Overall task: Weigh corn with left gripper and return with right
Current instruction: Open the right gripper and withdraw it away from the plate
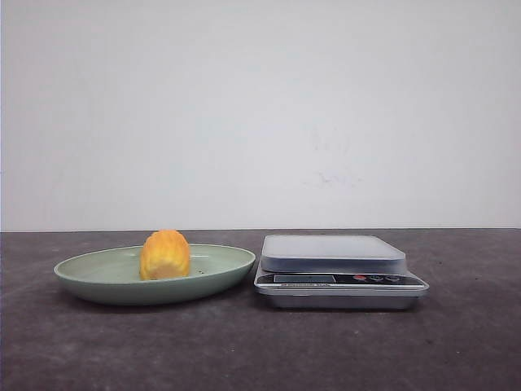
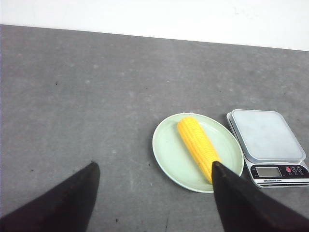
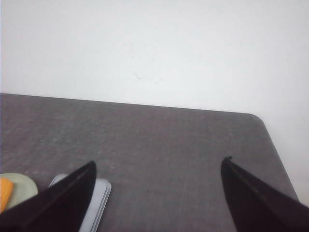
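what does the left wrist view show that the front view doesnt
Only the left wrist view shows the corn as a full-length cob lying across the plate, the top of the scale's platform, and the open left gripper with its fingers spread wide. Only the front view shows the cob end-on and the plate's shallow side profile. Both show the corn on the green plate, the scale beside it with nothing on it, and the dark table.

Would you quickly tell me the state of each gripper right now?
Black left gripper: open, empty; the yellow corn cob lies untouched on the pale green plate.
Black right gripper: open, empty.
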